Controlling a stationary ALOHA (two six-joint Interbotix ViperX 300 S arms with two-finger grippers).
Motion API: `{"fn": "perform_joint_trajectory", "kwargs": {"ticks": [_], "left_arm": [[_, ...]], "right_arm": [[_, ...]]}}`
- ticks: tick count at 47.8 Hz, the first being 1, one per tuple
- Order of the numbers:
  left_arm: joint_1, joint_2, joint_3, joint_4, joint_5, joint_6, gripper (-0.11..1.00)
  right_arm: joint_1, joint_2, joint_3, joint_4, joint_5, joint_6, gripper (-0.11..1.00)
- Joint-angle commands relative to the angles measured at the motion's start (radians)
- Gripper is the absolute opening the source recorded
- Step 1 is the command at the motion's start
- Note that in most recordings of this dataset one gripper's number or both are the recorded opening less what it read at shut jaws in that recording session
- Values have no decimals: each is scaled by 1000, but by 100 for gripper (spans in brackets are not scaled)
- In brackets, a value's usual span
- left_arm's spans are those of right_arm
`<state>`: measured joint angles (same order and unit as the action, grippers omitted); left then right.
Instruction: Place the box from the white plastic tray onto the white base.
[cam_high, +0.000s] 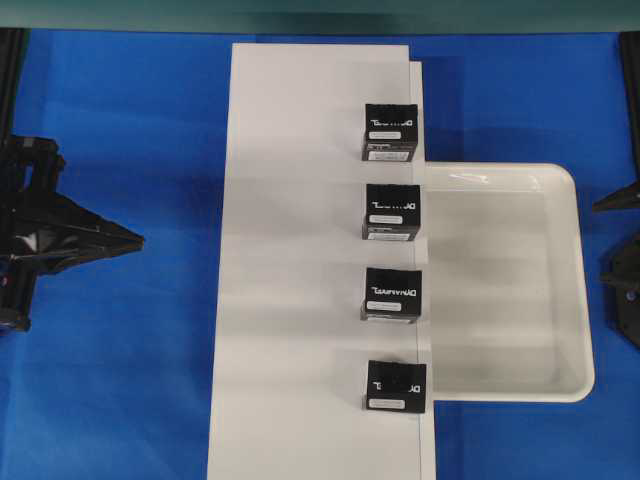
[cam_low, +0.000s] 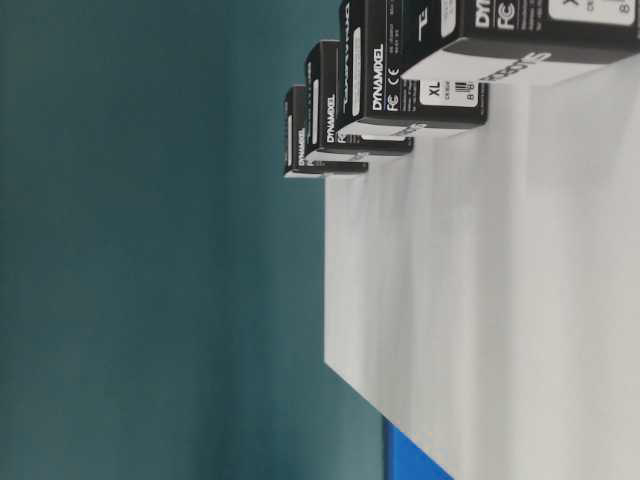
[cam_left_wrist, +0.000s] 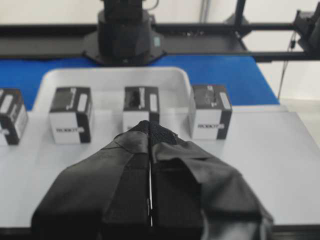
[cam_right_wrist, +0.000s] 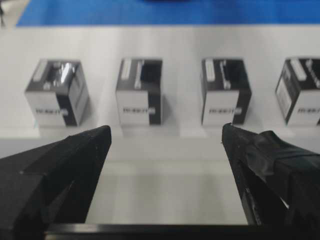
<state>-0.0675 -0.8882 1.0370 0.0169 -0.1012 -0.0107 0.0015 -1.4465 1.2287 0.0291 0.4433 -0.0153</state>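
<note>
The box (cam_high: 396, 386), black with a logo line broken by a dark patch, stands on the white base (cam_high: 290, 300) at the near end of a column of four boxes. It is rightmost in the left wrist view (cam_left_wrist: 210, 111) and leftmost in the right wrist view (cam_right_wrist: 55, 92). The white plastic tray (cam_high: 500, 290) beside the base holds nothing. My left gripper (cam_high: 135, 240) is shut and empty over the blue table, left of the base; its tip (cam_left_wrist: 150, 125) points at the row. My right gripper (cam_high: 607, 235) is open and empty at the tray's right edge (cam_right_wrist: 166, 131).
Three like black boxes (cam_high: 390, 132) (cam_high: 392, 212) (cam_high: 392, 294) with unbroken logos stand in the column along the base's right edge. A thin offset sheet (cam_high: 427, 440) runs along that edge. Blue table (cam_high: 120, 380) surrounds both. A dark frame (cam_left_wrist: 200, 42) stands behind the tray.
</note>
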Motion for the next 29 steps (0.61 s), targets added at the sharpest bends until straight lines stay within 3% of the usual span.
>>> {"fn": "perform_joint_trajectory", "kwargs": {"ticks": [1, 29], "left_arm": [[-2, -6, -11, 2, -12, 5, -5], [-2, -20, -2, 2, -46, -9, -5]], "right_arm": [[0, 0, -6, 5, 6, 0, 96], [0, -2, -5, 5, 34, 2, 96]]}}
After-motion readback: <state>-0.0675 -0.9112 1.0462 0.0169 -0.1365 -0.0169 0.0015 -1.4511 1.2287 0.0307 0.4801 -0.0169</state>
